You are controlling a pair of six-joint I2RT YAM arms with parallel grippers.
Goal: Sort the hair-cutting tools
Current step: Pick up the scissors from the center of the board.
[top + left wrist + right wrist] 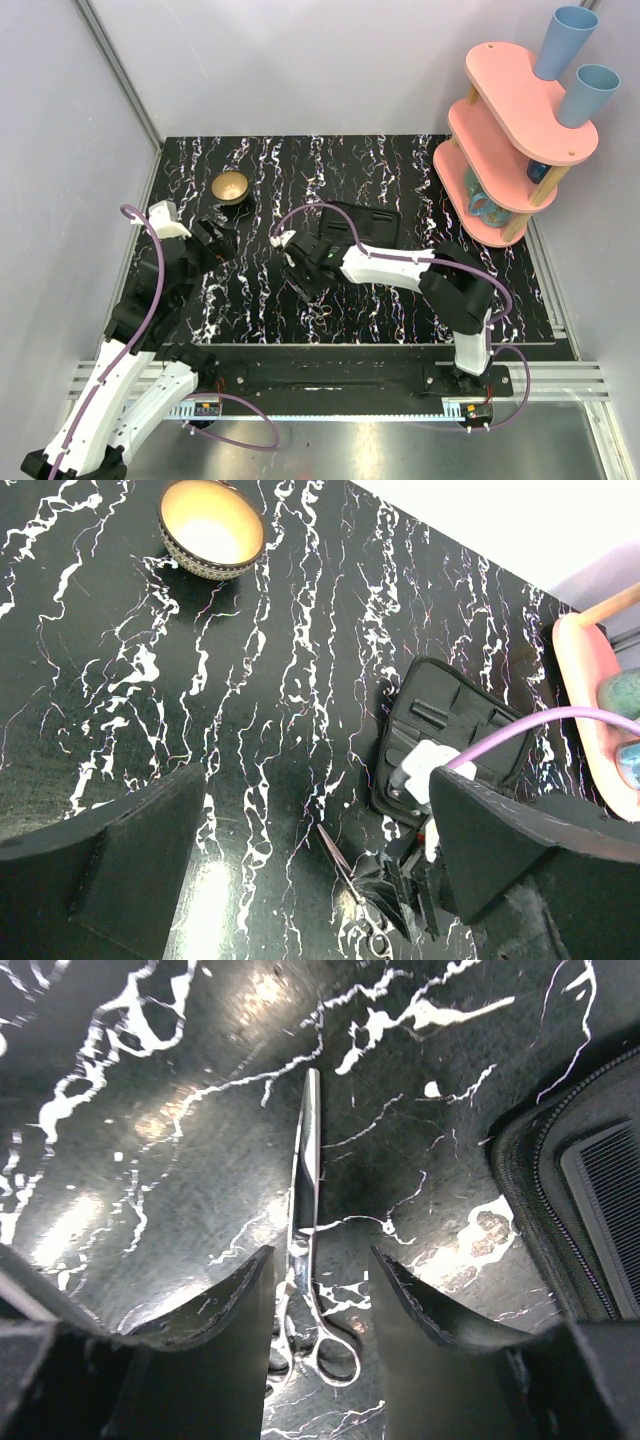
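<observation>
Black, white-veined marble table [400,160] from above: the left gripper [215,240] hangs near the brass bowl [230,186], and the right gripper [300,268] sits low just beside the black case [370,222]. At the left wrist, its fingers [140,850] are spread wide above the table, and slim scissors [345,875] lie flat by the right gripper. At the right wrist, the fingers [220,1330] stand apart either side of the scissors near the pivot. Whether they touch cannot be told.
</observation>
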